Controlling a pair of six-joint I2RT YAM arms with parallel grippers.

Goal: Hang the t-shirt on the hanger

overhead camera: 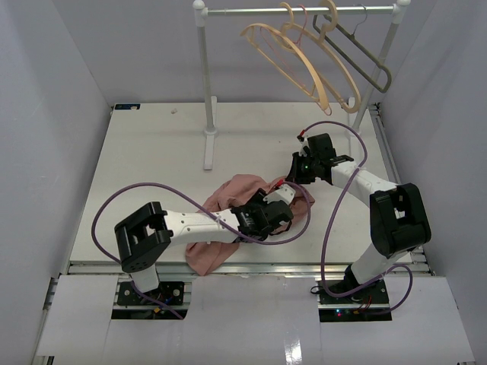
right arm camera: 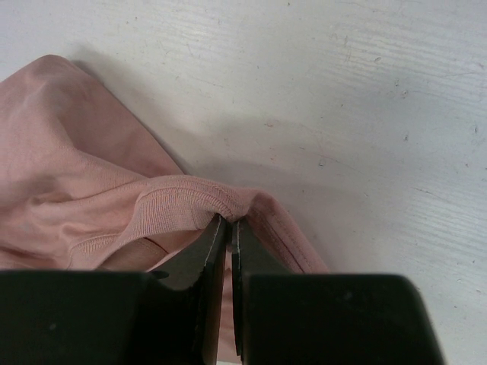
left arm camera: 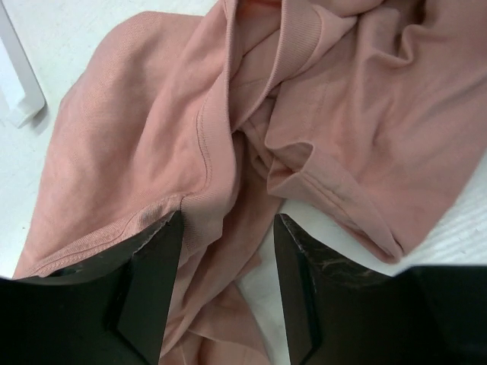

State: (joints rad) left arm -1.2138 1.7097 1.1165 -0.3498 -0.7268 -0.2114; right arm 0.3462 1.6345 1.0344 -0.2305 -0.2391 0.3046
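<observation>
The dusty-pink t-shirt (overhead camera: 228, 194) lies crumpled on the white table, near the middle front. My left gripper (overhead camera: 275, 207) is low over its right side. In the left wrist view the gripper (left arm camera: 228, 219) is open, with folds of the shirt (left arm camera: 152, 114) between and beyond the fingers. My right gripper (overhead camera: 288, 182) is at the shirt's upper right edge. In the right wrist view the gripper (right arm camera: 230, 222) is shut on the ribbed collar (right arm camera: 183, 201) of the shirt. The beige wooden hanger (overhead camera: 335, 74) hangs on the rack at the back right, apart from both grippers.
A white garment rack (overhead camera: 207, 84) stands at the back, its left foot (overhead camera: 209, 148) on the table just behind the shirt. A thin pink hanger (overhead camera: 266, 46) and a grey angular hanger (overhead camera: 365, 57) hang beside the beige one. White walls enclose the table.
</observation>
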